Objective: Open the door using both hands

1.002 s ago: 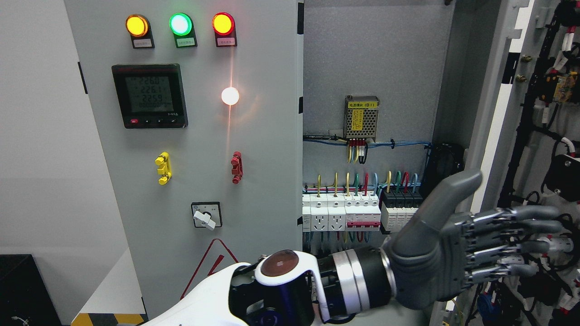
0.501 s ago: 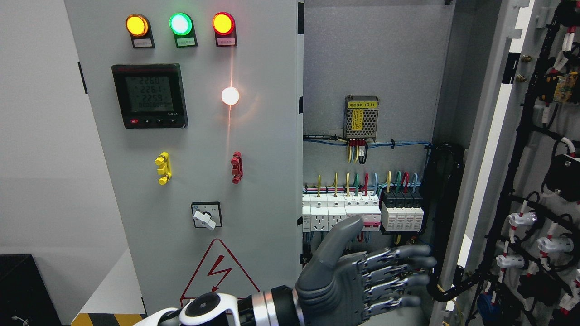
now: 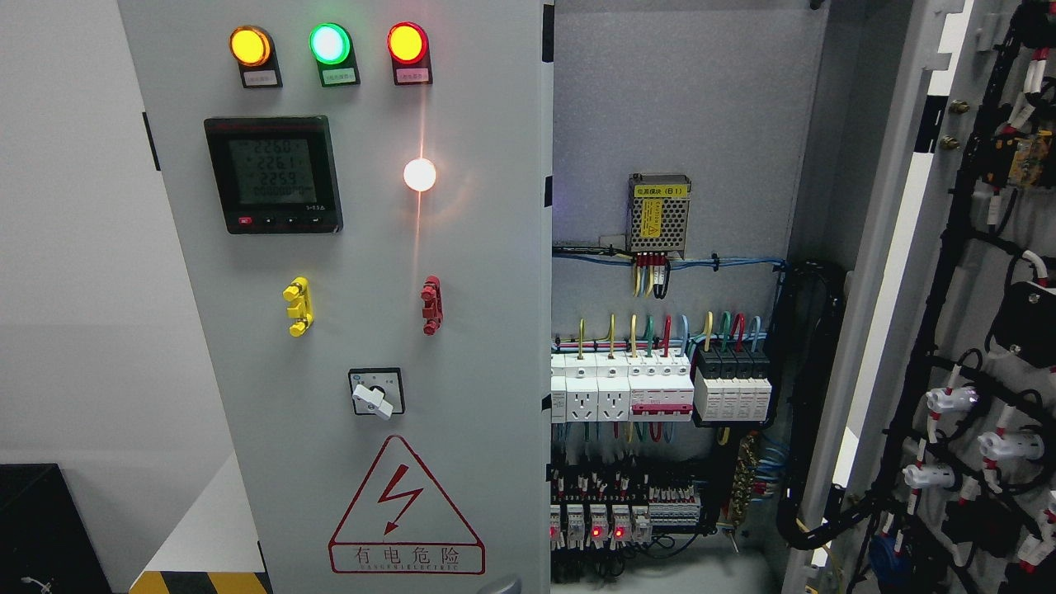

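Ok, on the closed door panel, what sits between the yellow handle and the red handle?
Nothing: in the head view the door panel is bare grey between the yellow handle and the red handle.

Elec room: open breaker cabinet (image 3: 660, 124)

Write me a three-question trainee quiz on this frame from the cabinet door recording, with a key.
1. True or false: the right door stands swung open, showing wiring on its inner face.
2. Which indicator lamp sits in the middle of the top row on the left door? A yellow, B green, C red.
3. Fill in: the thumb tip of a robot ____ shows in this frame.

Key: 1 true. 2 B, the green lamp sits between the yellow lamp and the red lamp. 3 hand.
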